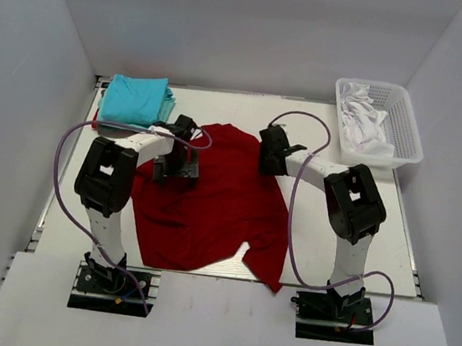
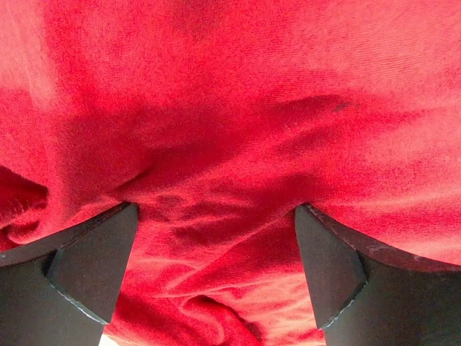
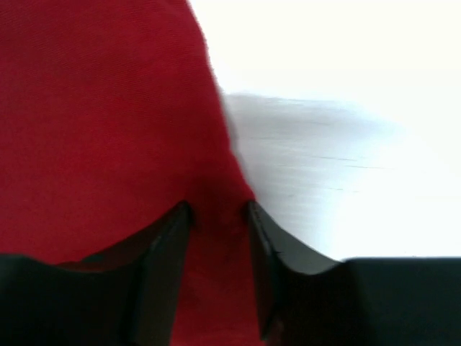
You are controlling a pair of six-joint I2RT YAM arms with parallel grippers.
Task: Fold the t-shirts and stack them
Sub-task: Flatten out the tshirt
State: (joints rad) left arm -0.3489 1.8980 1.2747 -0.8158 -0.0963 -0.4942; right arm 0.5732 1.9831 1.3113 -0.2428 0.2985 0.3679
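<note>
i have the left gripper (image 2: pixel 216 210) spread wide, red shirt (image 2: pixel 230 101) under its fingers. right gripper (image 3: pixel 218 209): shirt edge between the fingers, can't tell if clamped.

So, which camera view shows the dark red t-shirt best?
The top external view: the dark red t-shirt lies spread on the table, most of its outline visible. The left wrist view shows only wrinkled cloth under the open left gripper; the right wrist view shows one edge between the fingers of the right gripper.
</note>
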